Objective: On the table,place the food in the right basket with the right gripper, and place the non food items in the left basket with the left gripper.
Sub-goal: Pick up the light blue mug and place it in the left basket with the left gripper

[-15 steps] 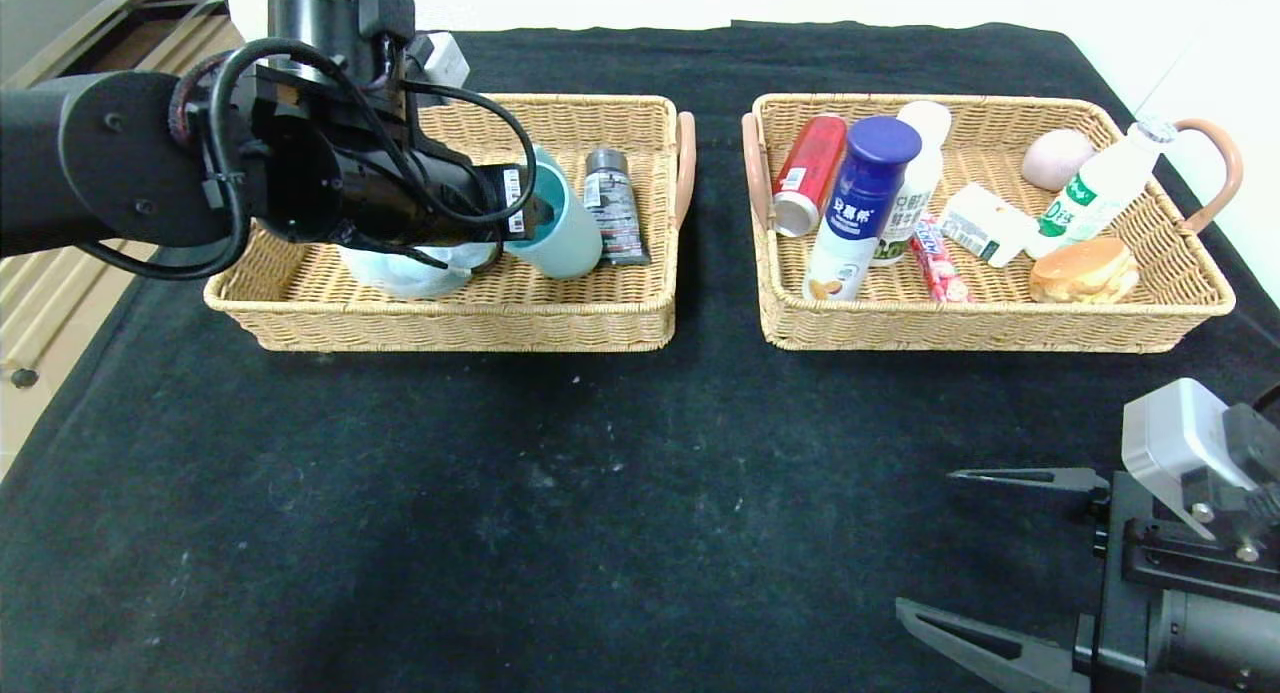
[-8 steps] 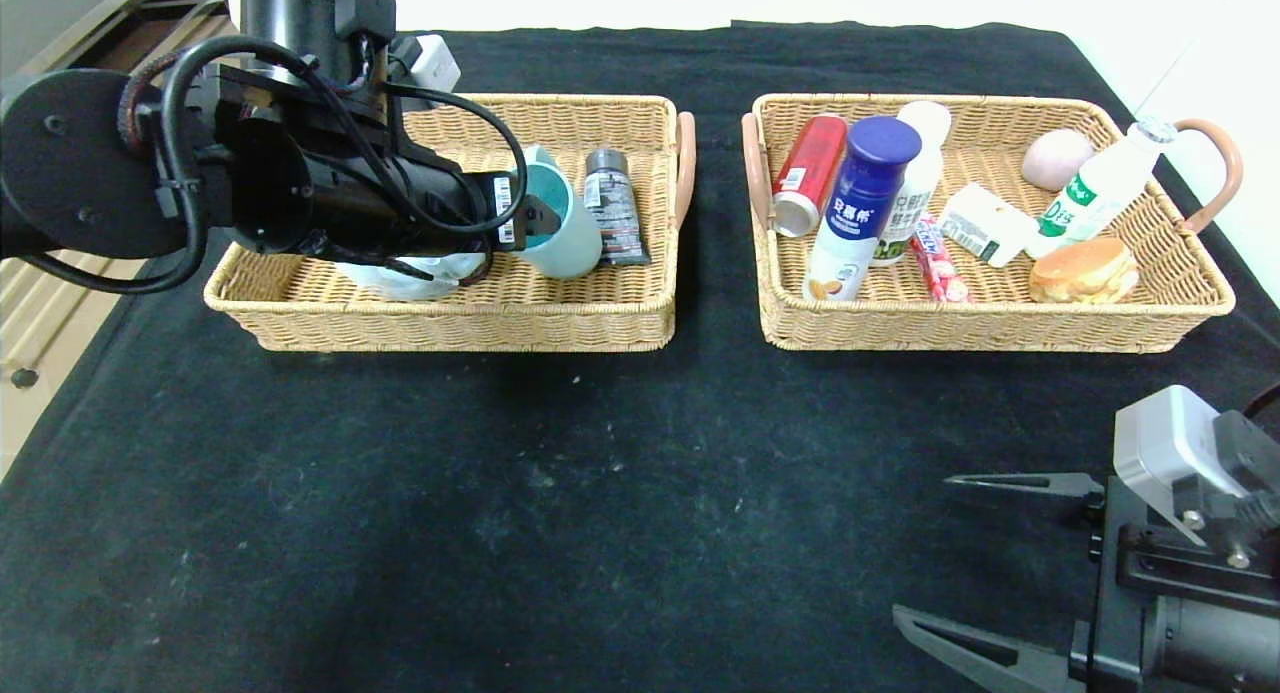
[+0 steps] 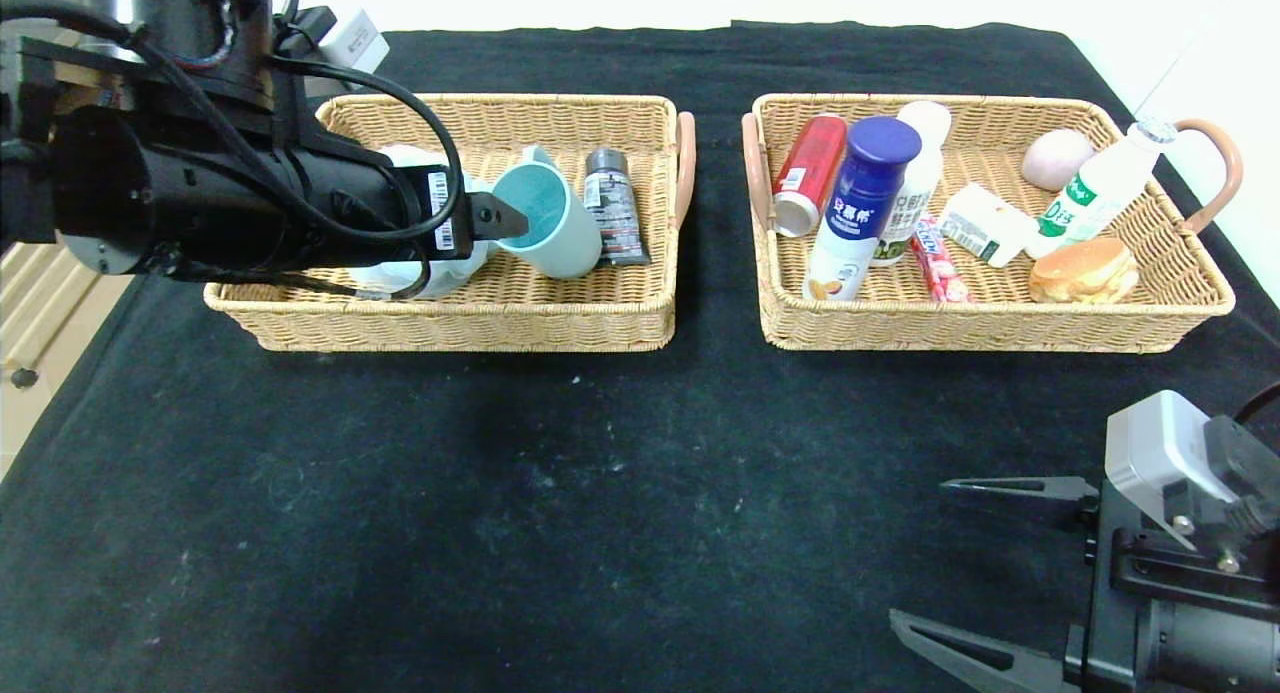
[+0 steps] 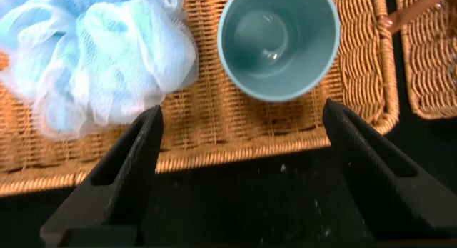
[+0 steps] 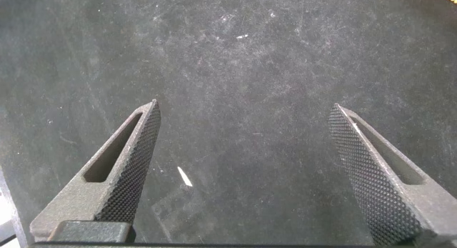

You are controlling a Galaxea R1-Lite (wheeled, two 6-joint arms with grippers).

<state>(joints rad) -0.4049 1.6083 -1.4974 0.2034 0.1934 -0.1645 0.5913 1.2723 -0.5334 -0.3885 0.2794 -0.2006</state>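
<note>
Food and non-food items alike lay sorted in two wicker baskets at the far half of the black-clothed table. Nearest, at the right front corner: right gripper, parked low over bare cloth, fingers spread wide, nothing between them. Farther back on the left: left gripper, reaching across the left basket just above its front wall, fingers wide apart and empty, one tip just beside the rim of the teal mug. Mug lying tilted in that basket, mouth toward the gripper, apart from both fingers. Beside the mug, toward the arm: pale-blue bath pouf, partly hidden behind the arm in the head view. On the mug's other side: dark tube with black cap, lying lengthwise near the basket's right handle. Across a gap of cloth: right basket, holding the white bottle with blue cap, a squat white bottle behind it, the red candy stick, a red can, a small white packet, a round bun, a pinkish ball and a slim white bottle with green print leaning on the far right corner.
</note>
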